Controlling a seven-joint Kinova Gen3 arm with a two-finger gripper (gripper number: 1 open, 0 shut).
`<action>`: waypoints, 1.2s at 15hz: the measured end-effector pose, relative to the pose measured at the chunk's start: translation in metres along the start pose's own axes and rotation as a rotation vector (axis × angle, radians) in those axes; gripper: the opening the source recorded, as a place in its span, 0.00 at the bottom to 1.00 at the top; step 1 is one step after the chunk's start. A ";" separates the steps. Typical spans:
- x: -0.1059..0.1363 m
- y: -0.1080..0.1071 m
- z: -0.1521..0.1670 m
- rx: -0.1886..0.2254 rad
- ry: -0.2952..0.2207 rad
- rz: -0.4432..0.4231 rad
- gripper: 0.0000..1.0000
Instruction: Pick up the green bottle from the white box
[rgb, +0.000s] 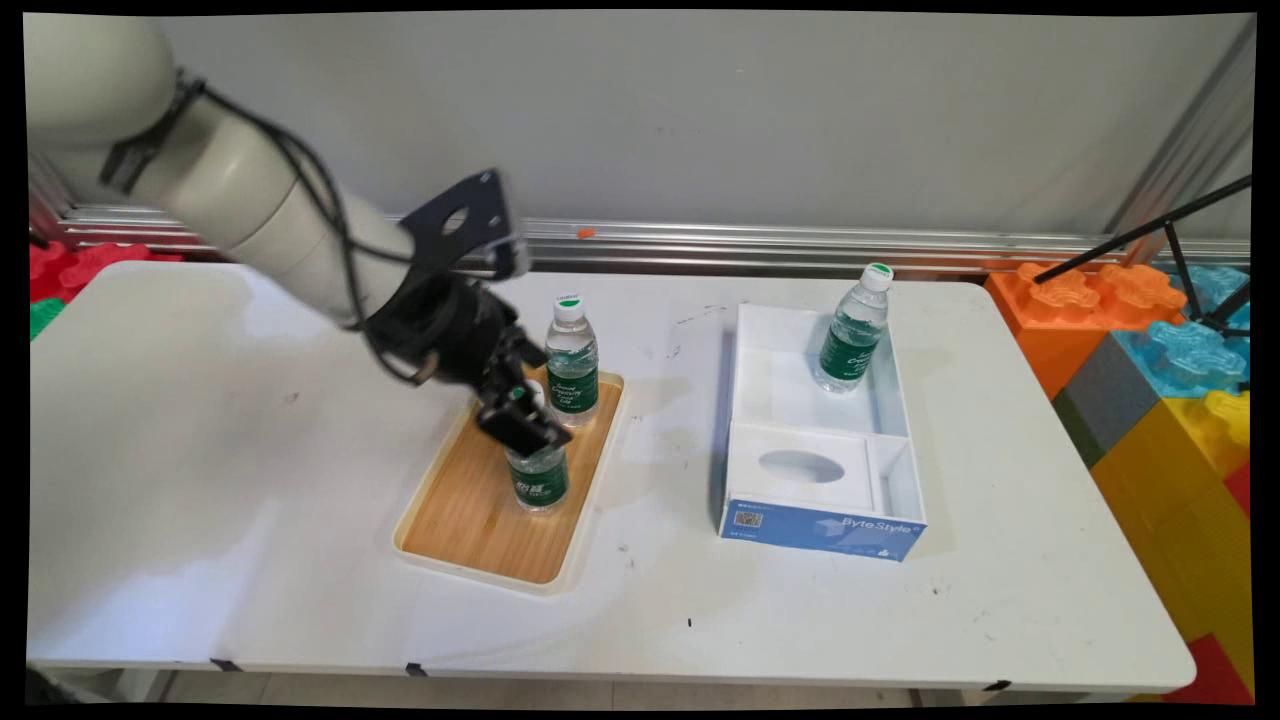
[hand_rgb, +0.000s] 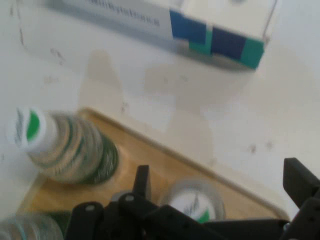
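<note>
— White table (rgb: 300, 560) beneath a grey wall: what do we see on it?

— We see the white arm slanting down from the upper left, its black gripper (rgb: 522, 418) tilted over a wooden tray (rgb: 470, 520). Fingers sit wide apart, straddling the cap of an upright water bottle (rgb: 538, 478) on the tray.

— Other bottles?

— A second bottle (rgb: 572, 362) stands upright just behind, also on the tray. A third bottle (rgb: 852, 332) stands leaning slightly in the open white box (rgb: 900, 440) to the right.

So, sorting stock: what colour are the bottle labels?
Dark green with white lettering, clearest in the main view on the bottle in the box.
</note>
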 end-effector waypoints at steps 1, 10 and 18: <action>0.013 -0.001 0.000 0.004 0.005 0.000 1.00; 0.098 -0.043 0.055 0.077 0.100 -0.056 1.00; 0.156 -0.074 0.152 0.090 0.179 -0.116 1.00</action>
